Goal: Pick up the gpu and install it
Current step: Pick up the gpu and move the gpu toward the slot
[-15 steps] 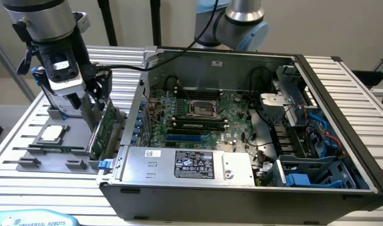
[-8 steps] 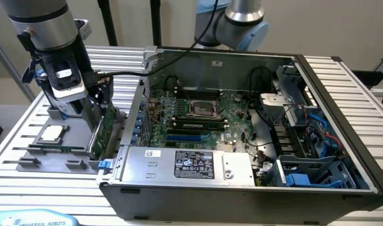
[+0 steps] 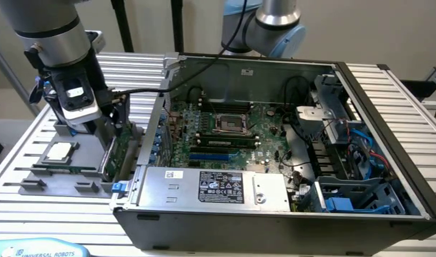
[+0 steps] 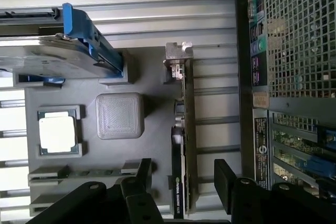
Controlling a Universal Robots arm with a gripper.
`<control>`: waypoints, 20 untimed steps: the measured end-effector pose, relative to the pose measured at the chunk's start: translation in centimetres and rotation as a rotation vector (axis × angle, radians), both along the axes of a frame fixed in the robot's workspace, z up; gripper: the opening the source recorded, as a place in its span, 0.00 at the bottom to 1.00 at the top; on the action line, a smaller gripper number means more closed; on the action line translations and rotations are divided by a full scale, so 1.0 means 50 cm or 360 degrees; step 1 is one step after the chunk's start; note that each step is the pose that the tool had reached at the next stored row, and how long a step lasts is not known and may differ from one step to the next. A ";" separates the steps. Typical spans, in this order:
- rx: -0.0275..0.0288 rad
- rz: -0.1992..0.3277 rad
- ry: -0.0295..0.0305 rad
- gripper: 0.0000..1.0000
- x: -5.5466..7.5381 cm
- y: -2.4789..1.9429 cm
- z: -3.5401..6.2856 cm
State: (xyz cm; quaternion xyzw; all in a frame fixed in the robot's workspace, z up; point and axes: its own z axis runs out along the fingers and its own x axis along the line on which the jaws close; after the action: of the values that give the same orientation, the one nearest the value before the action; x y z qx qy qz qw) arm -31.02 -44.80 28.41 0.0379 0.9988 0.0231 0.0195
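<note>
The gpu (image 4: pixel 182 129) is a thin green card standing on its edge in a slot of the grey fixture tray (image 4: pixel 152 82), its silver bracket (image 4: pixel 177 52) at one end. In the exterior view the gpu (image 3: pixel 111 154) stands on the tray just outside the computer case's left wall. My gripper (image 4: pixel 184 179) is open, with one black finger (image 4: pixel 144 174) on each side of the card and a gap between each finger and the card. The exterior view has the gripper (image 3: pixel 112 119) directly above the card, low over the tray.
The tray also carries a silver hard drive with blue rails (image 4: pixel 68 51), a small square silver chip (image 4: pixel 58 132) and a grey block (image 4: pixel 119 115). The open computer case (image 3: pixel 389 123) holds the motherboard (image 3: pixel 225 131) and a power supply (image 3: pixel 211 187). A second arm (image 3: pixel 275 27) stands behind.
</note>
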 end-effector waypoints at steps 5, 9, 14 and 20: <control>0.00001 -0.0008 -0.00125 0.60 -0.004 0.0000 -0.018; -0.00001 -0.0016 -0.00210 0.60 -0.007 -0.0001 -0.032; 0.00001 -0.0027 -0.00304 0.60 -0.009 0.0006 -0.049; 0.00045 -0.0043 -0.00445 0.60 -0.009 0.0017 -0.062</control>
State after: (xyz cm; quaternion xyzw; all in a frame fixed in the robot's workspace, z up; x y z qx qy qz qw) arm -31.48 -44.72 25.31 0.0512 0.9978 0.0248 0.0337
